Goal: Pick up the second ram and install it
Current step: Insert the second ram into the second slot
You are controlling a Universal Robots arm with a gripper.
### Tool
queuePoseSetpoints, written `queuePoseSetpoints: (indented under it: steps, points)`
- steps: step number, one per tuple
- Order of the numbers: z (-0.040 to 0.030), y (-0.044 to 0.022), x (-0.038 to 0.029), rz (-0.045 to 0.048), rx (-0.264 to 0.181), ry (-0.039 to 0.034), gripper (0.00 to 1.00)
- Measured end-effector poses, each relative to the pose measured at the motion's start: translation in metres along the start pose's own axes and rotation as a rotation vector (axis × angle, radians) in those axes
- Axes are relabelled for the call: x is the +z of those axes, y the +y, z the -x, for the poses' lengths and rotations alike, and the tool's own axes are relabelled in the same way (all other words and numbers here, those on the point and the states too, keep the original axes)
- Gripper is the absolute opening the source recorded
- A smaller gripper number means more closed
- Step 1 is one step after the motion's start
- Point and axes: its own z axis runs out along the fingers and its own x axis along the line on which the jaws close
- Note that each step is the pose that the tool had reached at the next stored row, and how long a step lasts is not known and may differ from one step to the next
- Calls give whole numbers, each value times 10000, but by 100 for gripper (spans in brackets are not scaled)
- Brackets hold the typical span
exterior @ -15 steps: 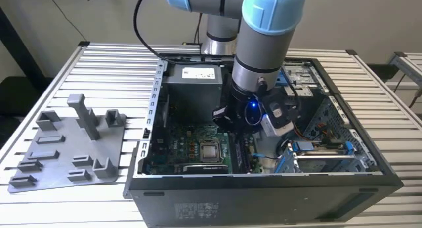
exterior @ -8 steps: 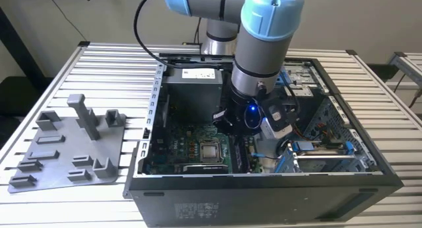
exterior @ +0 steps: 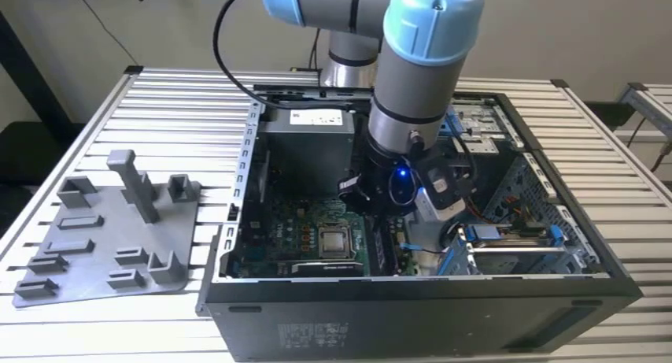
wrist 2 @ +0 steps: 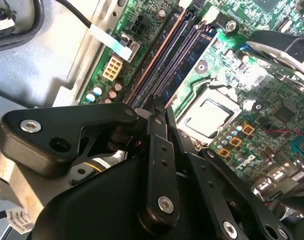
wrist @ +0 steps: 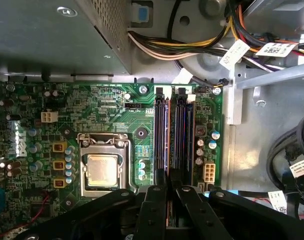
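Jaws of the black gripper [wrist: 171, 192] stand nearly closed, the 2 fingers almost parallel over the long black memory slots [wrist: 175, 135] on the green motherboard [wrist: 112, 125]. Whether they pinch the second ram, a thin dark flat stick, cannot be told; a narrow dark edge shows between the fingertips [wrist 2: 159, 117] in the second wrist view. Beside the slots sits the square silver processor socket [wrist: 103, 170]. In the exterior view, the arm reaches down into the open black computer case [exterior: 420, 300]; a grey plastic fixture tray [exterior: 105, 237] lies at the exterior view's left on the slatted table [exterior: 179, 111].
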Motion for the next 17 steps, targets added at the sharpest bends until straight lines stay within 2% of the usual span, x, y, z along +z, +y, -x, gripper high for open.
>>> queuePoseSetpoints:
  steps: [10,17]
  points:
    - [0,-8,61,-7,152,0,14]
    - [0,-7,77,-32,152,-2,14]
